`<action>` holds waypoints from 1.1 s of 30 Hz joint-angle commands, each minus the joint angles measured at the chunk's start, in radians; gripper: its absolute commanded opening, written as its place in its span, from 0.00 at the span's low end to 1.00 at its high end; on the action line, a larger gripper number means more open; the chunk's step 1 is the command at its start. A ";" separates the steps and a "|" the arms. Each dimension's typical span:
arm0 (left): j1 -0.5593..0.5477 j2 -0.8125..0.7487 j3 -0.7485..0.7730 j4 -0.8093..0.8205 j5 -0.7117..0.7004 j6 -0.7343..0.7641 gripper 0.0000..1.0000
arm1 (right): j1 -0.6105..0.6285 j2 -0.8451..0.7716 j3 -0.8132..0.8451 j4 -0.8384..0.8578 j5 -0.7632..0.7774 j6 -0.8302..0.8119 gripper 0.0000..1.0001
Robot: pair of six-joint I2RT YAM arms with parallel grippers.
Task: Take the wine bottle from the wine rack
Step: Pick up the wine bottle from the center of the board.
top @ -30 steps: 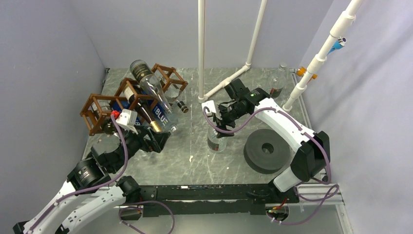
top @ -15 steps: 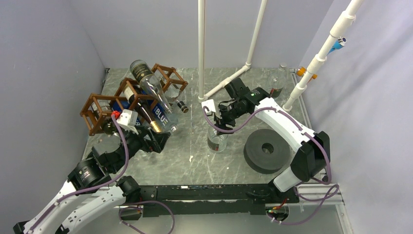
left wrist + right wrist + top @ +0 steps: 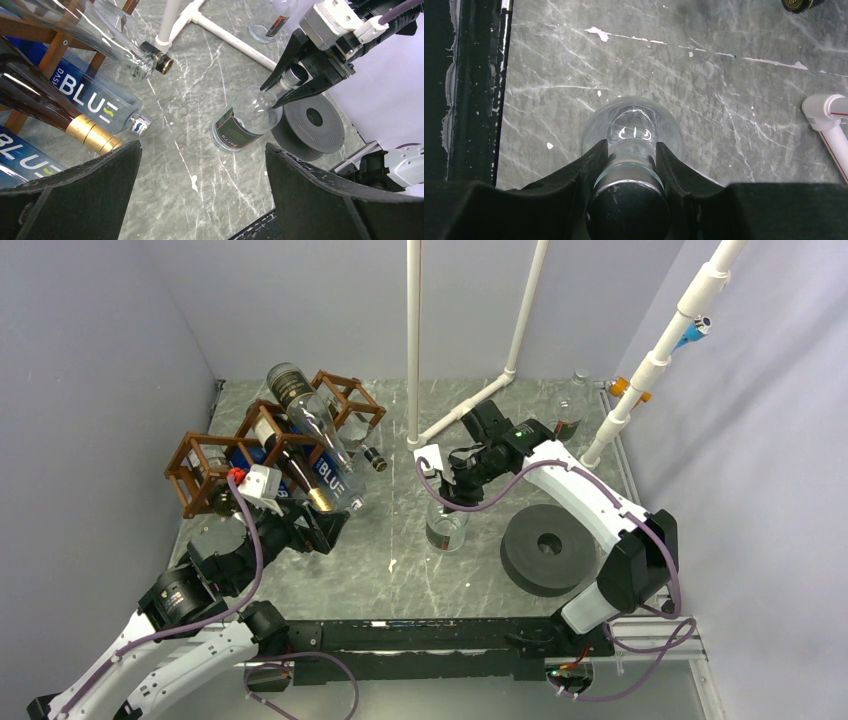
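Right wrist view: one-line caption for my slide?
Right pincer grips the neck of the clear wine bottle standing upright on the marbled table.

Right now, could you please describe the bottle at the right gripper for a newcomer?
Find the dark grey disc on the table's right half. Just left of it stands a clear bottle with a dark label. Only this bottle has the right gripper round its neck.

Grey marbled table carries wine rack, dark disc, white pipe base, apparently the clear bottle.
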 commanded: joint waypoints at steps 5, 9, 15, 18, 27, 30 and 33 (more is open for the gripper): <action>0.003 -0.014 -0.005 0.024 -0.014 -0.006 1.00 | 0.001 -0.037 0.093 0.000 0.009 0.032 0.00; 0.003 -0.009 -0.004 0.025 -0.010 -0.009 1.00 | -0.022 -0.034 0.132 0.019 0.017 0.091 0.00; 0.004 -0.012 -0.001 0.024 -0.011 -0.008 0.99 | -0.078 -0.035 0.161 0.064 0.027 0.169 0.00; 0.003 -0.012 0.001 0.023 -0.009 -0.006 1.00 | -0.113 -0.033 0.178 0.095 0.055 0.206 0.00; 0.003 -0.001 0.003 0.028 -0.003 -0.003 0.99 | -0.217 0.029 0.298 0.164 0.136 0.317 0.00; 0.003 -0.008 -0.006 0.032 -0.003 -0.006 1.00 | -0.236 0.055 0.344 0.192 0.181 0.349 0.00; 0.004 -0.016 -0.012 0.029 -0.006 -0.010 0.99 | -0.254 0.088 0.389 0.216 0.206 0.382 0.00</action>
